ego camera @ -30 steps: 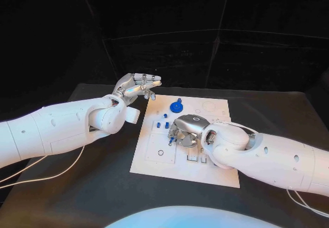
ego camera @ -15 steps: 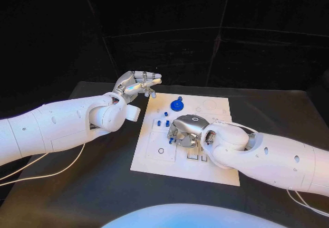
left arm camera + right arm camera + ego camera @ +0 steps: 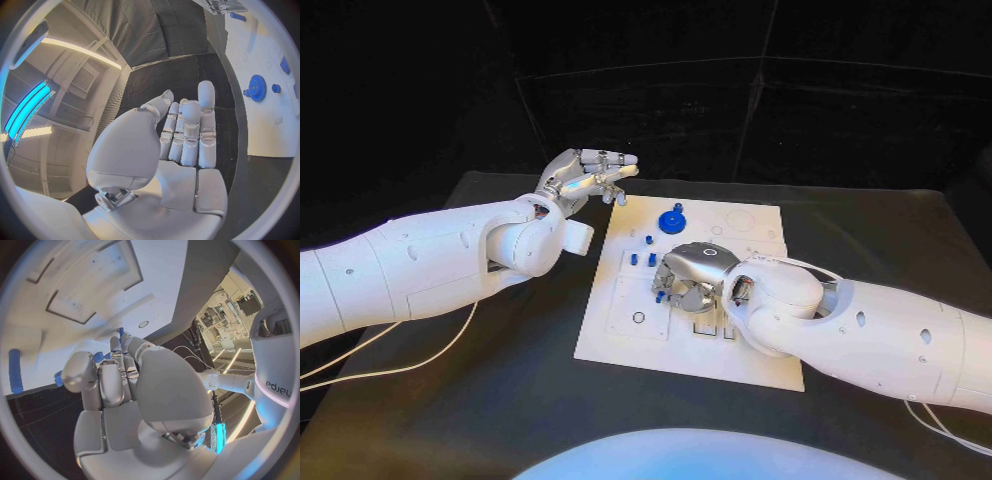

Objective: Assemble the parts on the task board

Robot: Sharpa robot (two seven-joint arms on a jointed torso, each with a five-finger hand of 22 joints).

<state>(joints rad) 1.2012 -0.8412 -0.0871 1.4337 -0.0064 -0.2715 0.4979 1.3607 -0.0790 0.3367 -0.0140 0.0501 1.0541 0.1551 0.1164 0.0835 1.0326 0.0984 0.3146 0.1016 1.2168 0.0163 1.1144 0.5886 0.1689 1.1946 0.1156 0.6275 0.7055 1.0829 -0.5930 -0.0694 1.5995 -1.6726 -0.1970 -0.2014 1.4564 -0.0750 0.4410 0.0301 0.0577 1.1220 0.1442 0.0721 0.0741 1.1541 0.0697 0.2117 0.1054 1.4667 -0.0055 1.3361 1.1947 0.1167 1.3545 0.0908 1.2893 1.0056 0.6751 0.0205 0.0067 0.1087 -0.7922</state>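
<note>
Item 1, white rectangular task board (image 3: 625, 345): laid flat at the centre of the head view on the black bench (image 3: 459, 420).

Item 2, small blue parts: a round blue gear-like disc (image 3: 672, 221) is seen in the board's upper portion, with short blue pegs (image 3: 640, 262) just below it. These are judged to be awaiting fitting.

Item 3, silver right hand (image 3: 689, 280): lowered over the board's middle, fingers curled downward, with a small blue piece (image 3: 661, 297) at its lower left edge. It is judged to be placed there to seat a part; whether anything is pinched cannot be told.

Item 4, silver left hand (image 3: 586, 178): raised at the upper left, beyond the board's corner, fingers partly curled. A small blue bit shows at its fingertips, though a hold cannot be confirmed. It is judged to be kept aside so the board stays reachable.

Cross-view notes: in the left wrist view the left hand (image 3: 181, 135) is shown with fingers straight and close together, nothing visible on the palm. In the right wrist view blue pieces (image 3: 100, 357) are shown among the right hand's fingers (image 3: 112, 385), close above the board's recesses (image 3: 87, 305).
</note>
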